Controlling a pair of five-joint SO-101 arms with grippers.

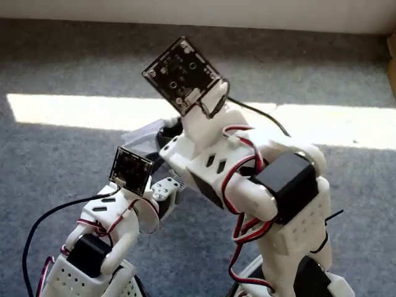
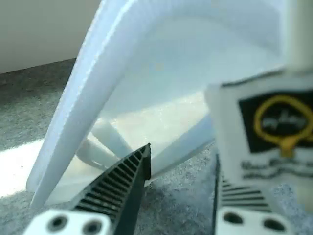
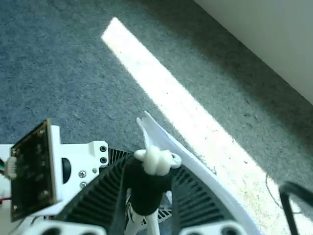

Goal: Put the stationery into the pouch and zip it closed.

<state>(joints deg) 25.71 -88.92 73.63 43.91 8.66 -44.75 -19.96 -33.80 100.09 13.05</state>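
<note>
The one label in sight is on a white stationery piece (image 2: 261,132) in the left wrist view: a black patch carrying a yellow ring emblem, with lines of dark print beneath that are too blurred to make out. This piece stands just beside one finger of the left claw (image 2: 182,156), and a pale rod rises from its top. The left claw is released, its black ribbed fingers (image 2: 124,188) standing apart with carpet showing between them, and it is pointed at the pouch (image 2: 161,73), a translucent white sleeve that stands propped at a tilt just beyond the fingertips. The right claw (image 3: 149,172) is clenched on a black-bodied stick (image 3: 146,188) with a knobbly white tip, and the white edge of the pouch runs just past that tip. From the high view the pouch (image 1: 145,131) lies on the far side of both arms, partly hidden under the right arm's claw. Everything rests on a grey, short-pile carpet (image 1: 68,62). A bright band of sunlight (image 1: 74,111) crosses the carpet from left to right, passing under the pouch. A pale wall (image 1: 185,9) bounds the far edge, and a black cable (image 1: 34,232) loops by the left arm's base.
</note>
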